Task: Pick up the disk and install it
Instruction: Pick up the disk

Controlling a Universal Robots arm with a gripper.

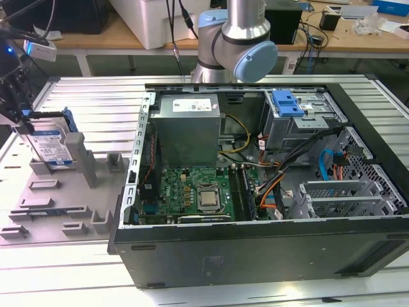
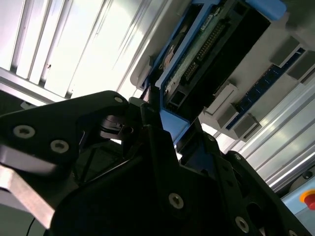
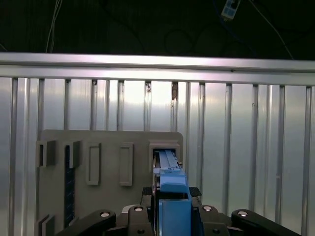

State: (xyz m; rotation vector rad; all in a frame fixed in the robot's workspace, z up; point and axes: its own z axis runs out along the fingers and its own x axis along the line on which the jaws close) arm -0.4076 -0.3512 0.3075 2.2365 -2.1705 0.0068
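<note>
One gripper (image 3: 171, 196), seemingly clamping one disk (image 1: 52, 147)

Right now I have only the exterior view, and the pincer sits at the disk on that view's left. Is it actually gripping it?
Observer: Yes. In the first wrist view the pincer clamps both sides of the disk's blue bracket.
Operator: Has the disk left its holder?
Observer: No. In that same view its far end sits in the slot of the grey holder.
Operator: I see only the label face. What is on the other side?
Observer: The second wrist view shows a dark face with a row of contacts running along it.
</note>
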